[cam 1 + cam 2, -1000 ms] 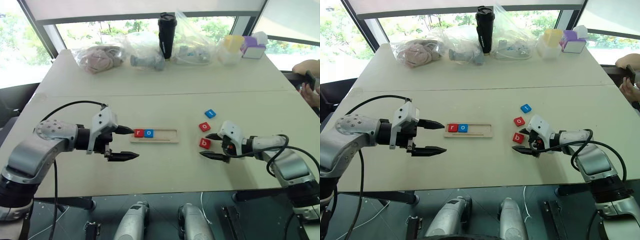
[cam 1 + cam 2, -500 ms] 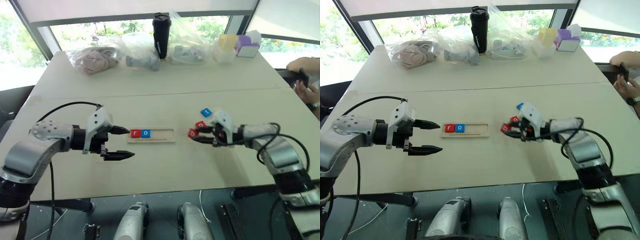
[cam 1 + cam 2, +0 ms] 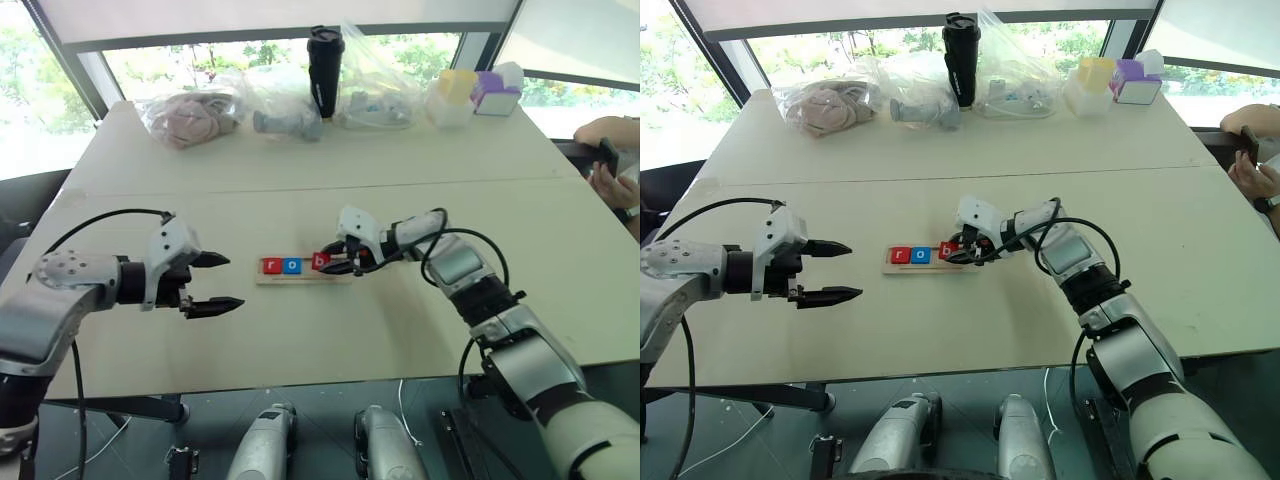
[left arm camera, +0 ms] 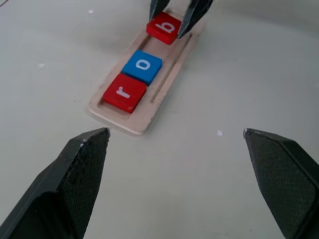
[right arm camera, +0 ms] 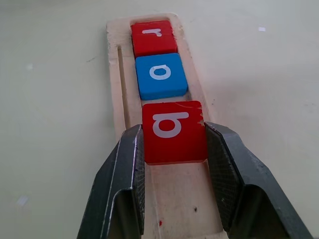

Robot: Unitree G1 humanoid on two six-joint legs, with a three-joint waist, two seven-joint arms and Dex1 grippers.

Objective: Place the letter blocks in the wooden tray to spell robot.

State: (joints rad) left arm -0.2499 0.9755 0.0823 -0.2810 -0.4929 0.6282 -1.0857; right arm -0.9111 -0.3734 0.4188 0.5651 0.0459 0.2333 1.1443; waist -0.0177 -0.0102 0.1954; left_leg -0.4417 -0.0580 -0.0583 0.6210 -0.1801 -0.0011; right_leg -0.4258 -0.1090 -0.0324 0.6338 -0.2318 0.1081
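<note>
Pale wood marks the wooden tray (image 3: 304,268), which lies near the middle of the front tabletop (image 3: 330,340) in the left eye view, well back from its front edge. The tray holds a red r block (image 3: 271,265) at its left end and a blue o block (image 3: 291,265) just beside it, with a red b block (image 3: 321,261) just above the third place. The right gripper (image 3: 334,257) has its jaws clamped on the b block and hides the tray's right end. The left gripper (image 3: 218,281), jaws wide apart, hangs over bare tabletop left of the tray, with open room on every side. Along the far edge stand bags (image 3: 192,115), a black tumbler (image 3: 324,72) and small boxes (image 3: 472,93); what the bags hold is hard to make out. A person's hand (image 3: 612,165) is cut off at the right border.

In the right eye view the scene is the same. The two remaining letter blocks cannot be made out behind the right arm.

In the left wrist view the r and o blocks sit in a row in the tray's recess, the b block tilted just above it between the right gripper's fingertips (image 4: 157,7). A narrow groove runs alongside the blocks.

In the right wrist view the b block sits between both pads (image 5: 223,164), just beside the o block. Bare recess shows in front of it. The tray's near end is cut off.
</note>
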